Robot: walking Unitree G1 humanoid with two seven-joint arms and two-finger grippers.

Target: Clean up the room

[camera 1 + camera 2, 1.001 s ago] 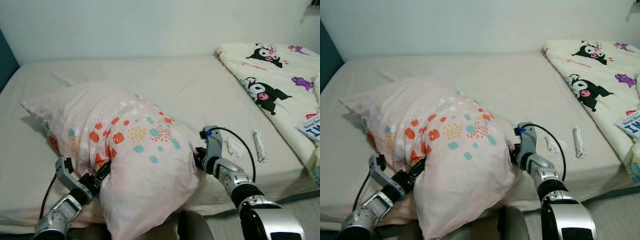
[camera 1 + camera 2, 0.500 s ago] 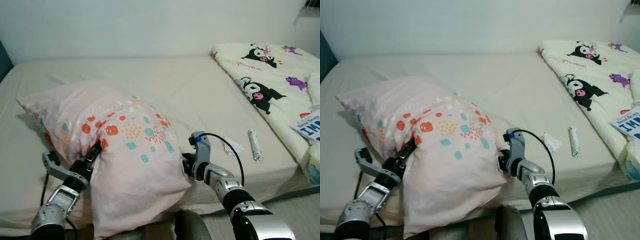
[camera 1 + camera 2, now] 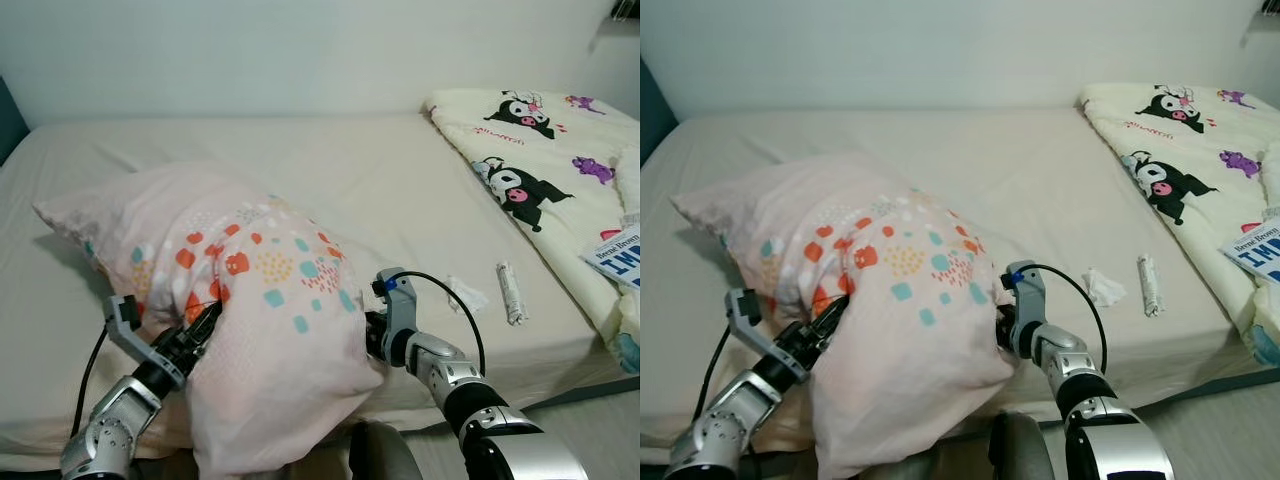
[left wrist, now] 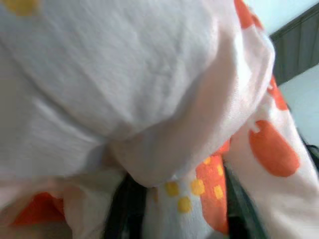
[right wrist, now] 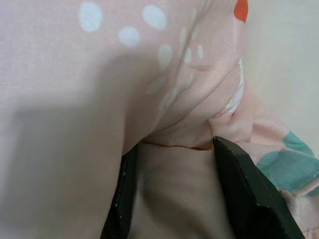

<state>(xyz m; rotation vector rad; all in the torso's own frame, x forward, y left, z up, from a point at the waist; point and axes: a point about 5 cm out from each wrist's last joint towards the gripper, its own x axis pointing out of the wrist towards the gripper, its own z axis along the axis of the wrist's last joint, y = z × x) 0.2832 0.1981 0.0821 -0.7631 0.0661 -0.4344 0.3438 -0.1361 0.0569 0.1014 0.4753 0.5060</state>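
Pillow (image 3: 240, 300), pink with orange, teal and yellow spots, lies on the bed (image 3: 330, 170) at the near edge, its long axis running from 10 o'clock (far corner on the mattress) to 5 o'clock (near end overhanging the edge). Both grippers sit at that near end, one on each flank.

Left gripper (image 3: 200, 325) is at the pillow's 8 o'clock side, forearm angled up from below the bed edge, fingers (image 4: 130, 209) closed on a bunched fold of the pillowcase. Right gripper (image 3: 372, 335) is at 4 o'clock, forearm coming in low from the robot's right, fingers (image 5: 249, 194) straddling a gathered fold of fabric; looks pinched, grip on the pillow.

Both arms about equally near, pillow held between them. Judgement: the next move is a two-arm lift or shove toward 12 o'clock; most of the bulk lies beyond the grips, so it may sag or twist.

Off at 3 o'clock: crumpled tissue (image 3: 466, 292), small white roll (image 3: 510, 292), cartoon-print quilt (image 3: 540, 150).
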